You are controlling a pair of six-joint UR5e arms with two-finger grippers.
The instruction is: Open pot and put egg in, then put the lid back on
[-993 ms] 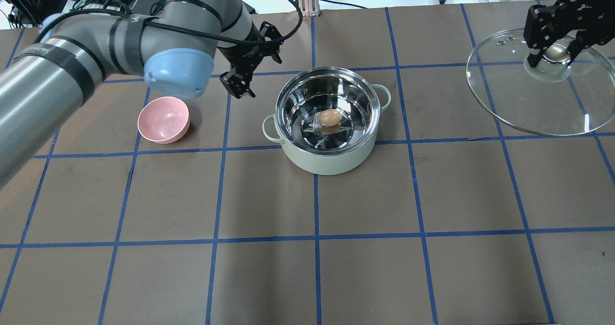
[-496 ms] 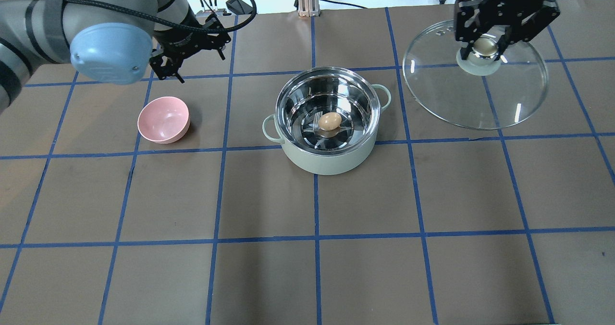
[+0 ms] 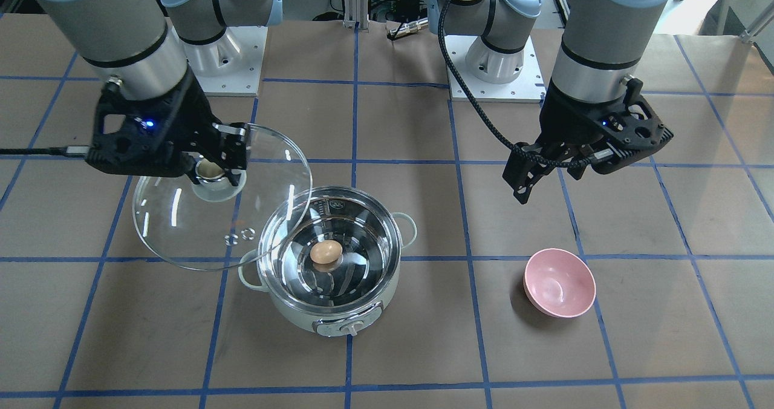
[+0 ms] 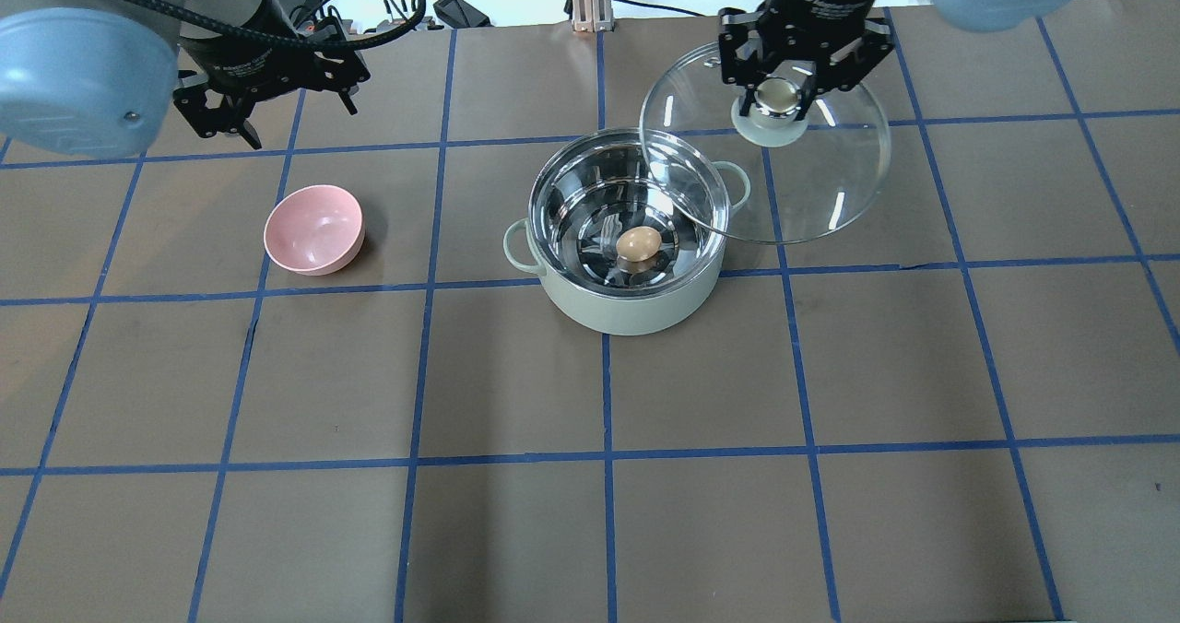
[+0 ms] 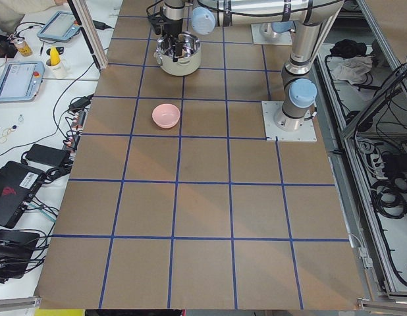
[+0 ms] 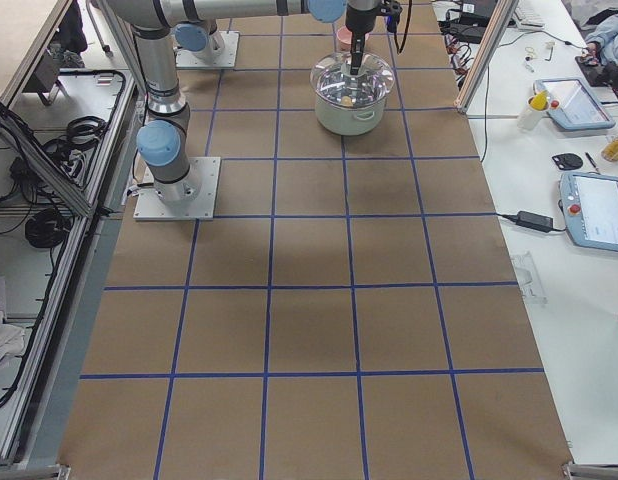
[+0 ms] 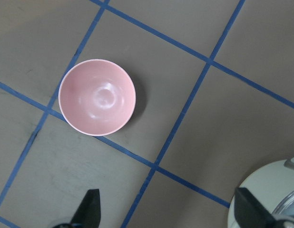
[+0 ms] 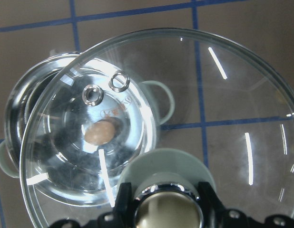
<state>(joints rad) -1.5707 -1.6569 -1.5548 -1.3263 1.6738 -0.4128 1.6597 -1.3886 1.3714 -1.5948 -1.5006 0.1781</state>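
The egg [image 4: 638, 243] lies on its side at the bottom of the open pot [image 4: 627, 317], its long axis running across the pot from left to right. The right hand [image 4: 779, 98] pinches the lid [image 4: 816, 181] by its knob [image 8: 167, 209]. It holds the lid knob-up above the worktop [image 4: 590, 522], off the pot's far right, and the glass edge overlaps the pot's rim. The left hand [image 4: 228, 133] hangs spread and empty, well left of the pot, beyond the bowl [image 4: 313, 229].
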